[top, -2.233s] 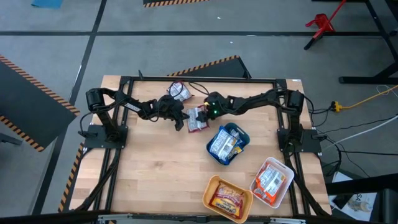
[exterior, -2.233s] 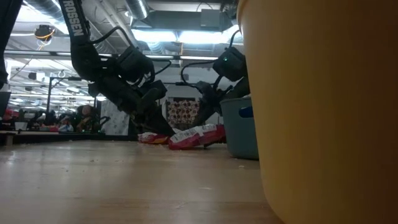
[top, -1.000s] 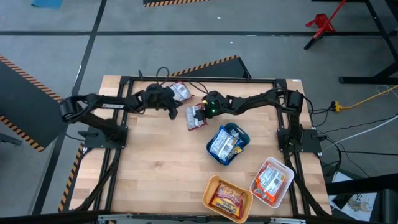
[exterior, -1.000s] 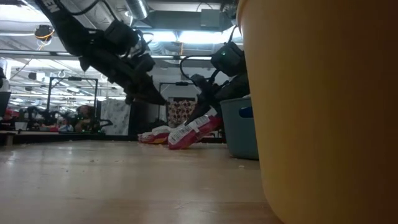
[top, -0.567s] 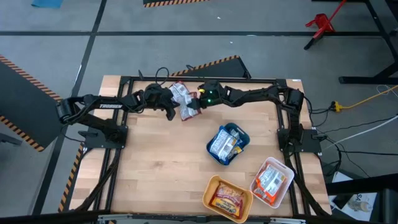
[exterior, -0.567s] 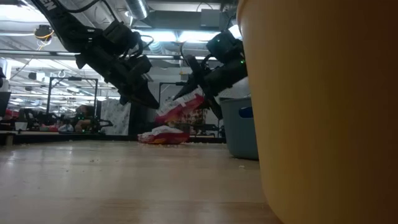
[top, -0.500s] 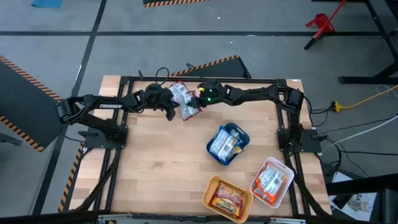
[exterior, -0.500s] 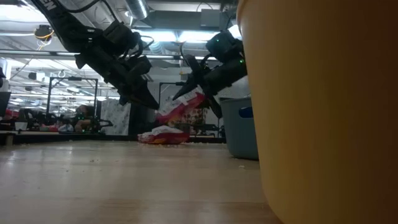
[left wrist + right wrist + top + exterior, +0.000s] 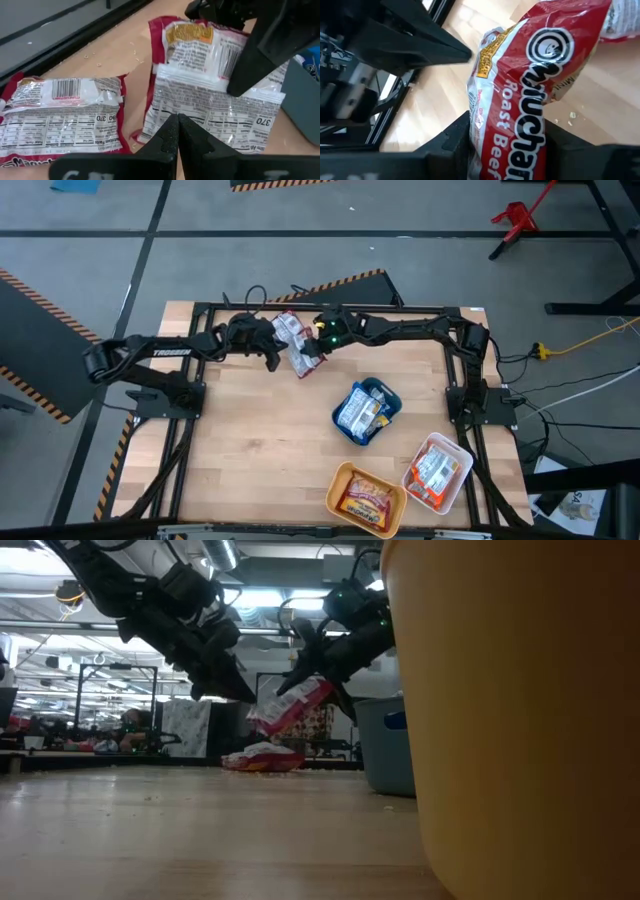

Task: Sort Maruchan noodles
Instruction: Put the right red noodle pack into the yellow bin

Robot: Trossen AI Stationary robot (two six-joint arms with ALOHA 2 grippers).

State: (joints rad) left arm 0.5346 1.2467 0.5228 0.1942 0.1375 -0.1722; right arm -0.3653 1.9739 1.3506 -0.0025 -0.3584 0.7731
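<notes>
- The right gripper (image 9: 318, 352) is clamped on a red-and-white Roast Beef packet (image 9: 304, 358), holding it lifted off the table (image 9: 250, 450) at the far middle, as the low view shows.
- In the right wrist view the lifted packet (image 9: 530, 105) hangs from one end between the dark fingers, its free end dangling.
- The left gripper (image 9: 272, 358) hovers just beside that packet, on its left, with its fingers pressed together and nothing between them.
- A second red-and-white packet (image 9: 288, 327) lies flat on the table just beyond the two grippers, near the far rail.
- The blue tray (image 9: 367, 411) right of centre holds blue-and-white packets; the orange tray (image 9: 366, 498) at the near edge holds a dark red and yellow packet; the white tray (image 9: 437, 472) to its right holds what looks like an orange-and-white one, though this is small in the high view.
- Judged from that, the lifted packet probably belongs in the orange tray, well away at the near edge.
- Risk: the grip is on one end of a slick, crinkly wrapper, so a quick swing could let it slide out.
- Risk: the left gripper's closed tip is very near the hanging packet and could snag it or knock it loose.
- Risk: the route toward the orange tray passes near the blue tray, whose wall could catch the dangling end.
</notes>
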